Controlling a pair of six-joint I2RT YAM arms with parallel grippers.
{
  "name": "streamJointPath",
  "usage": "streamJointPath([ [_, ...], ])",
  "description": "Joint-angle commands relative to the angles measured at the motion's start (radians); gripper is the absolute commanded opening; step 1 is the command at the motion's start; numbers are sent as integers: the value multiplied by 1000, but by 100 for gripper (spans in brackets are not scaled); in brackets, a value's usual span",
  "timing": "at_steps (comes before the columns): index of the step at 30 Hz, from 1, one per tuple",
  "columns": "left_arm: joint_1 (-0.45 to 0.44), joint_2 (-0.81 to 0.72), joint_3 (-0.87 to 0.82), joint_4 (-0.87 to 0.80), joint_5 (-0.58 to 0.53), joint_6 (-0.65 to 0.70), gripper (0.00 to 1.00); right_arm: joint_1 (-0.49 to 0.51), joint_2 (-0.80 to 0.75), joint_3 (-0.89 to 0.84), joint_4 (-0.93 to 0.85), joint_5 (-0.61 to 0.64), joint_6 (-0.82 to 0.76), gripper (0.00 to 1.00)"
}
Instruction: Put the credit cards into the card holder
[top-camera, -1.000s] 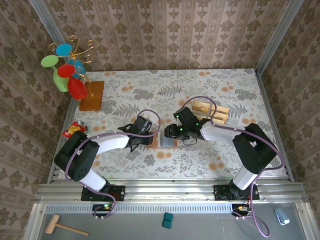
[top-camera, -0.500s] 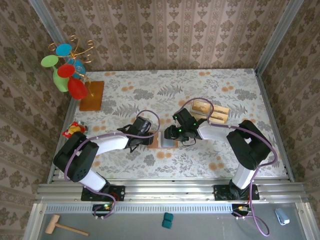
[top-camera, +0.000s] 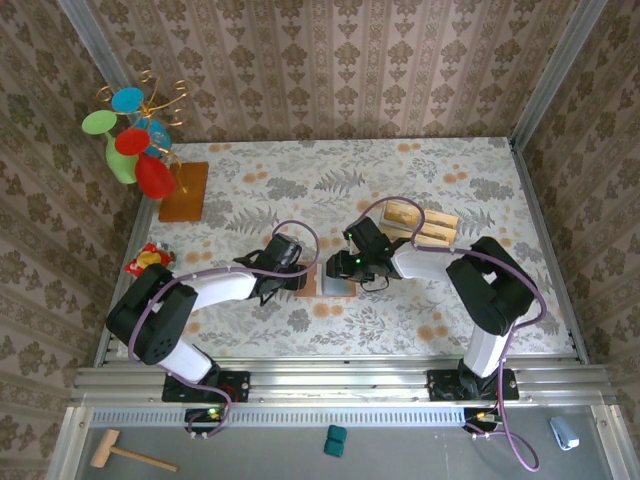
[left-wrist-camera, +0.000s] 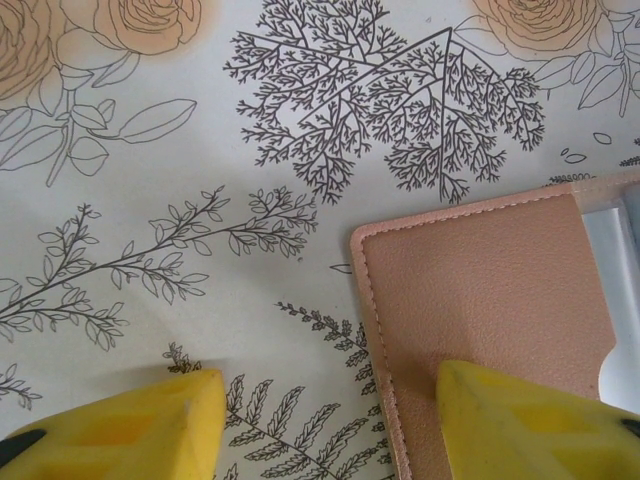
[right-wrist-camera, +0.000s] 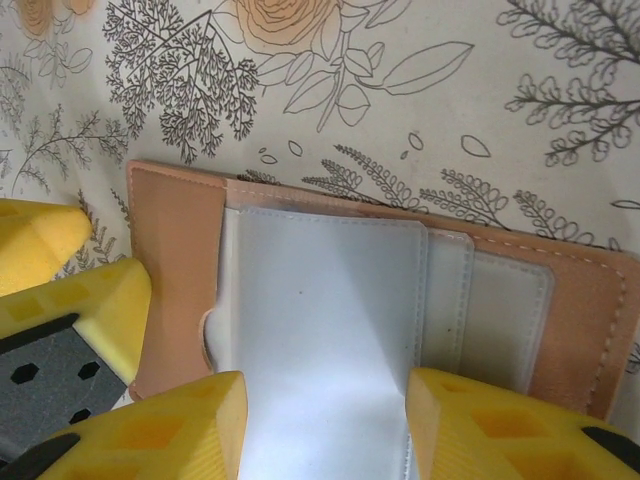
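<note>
1. The right jaws had crept left over the card holder (right-wrist-camera: 170, 260) — spread wide, empty, straddling its clear pocket.
2. The left jaws, open and empty, had one finger on its leather edge.
3. The credit cards (top-camera: 440, 228) lay well apart — seemingly none loaded yet.

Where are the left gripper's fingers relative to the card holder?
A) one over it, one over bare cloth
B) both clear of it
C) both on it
A: on the left gripper, one finger overlaps the card holder, the other lies over the tablecloth.
</note>
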Motion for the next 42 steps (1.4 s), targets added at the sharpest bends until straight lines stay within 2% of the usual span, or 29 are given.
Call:
streamJointPath([
  [1, -7, 3, -23, 41, 78, -10, 59, -2, 24, 22, 25, -25, 25, 48],
  [8, -6, -24, -23, 54, 80, 4, 59, 0, 32, 26, 30, -27, 32, 48],
  [21, -11, -195, -109, 116, 108, 53, 59, 1, 35, 15, 44, -32, 52, 47],
  [31, -81, -218, -126, 152, 98, 95, 59, 2, 38, 17, 51, -33, 59, 47],
  [38, -149, -195, -129, 168, 30, 140, 58, 3, 42, 16, 56, -35, 63, 47],
  [42, -193, -200, -133, 153, -76, 153, 58, 5, 42, 14, 57, -34, 64, 47],
])
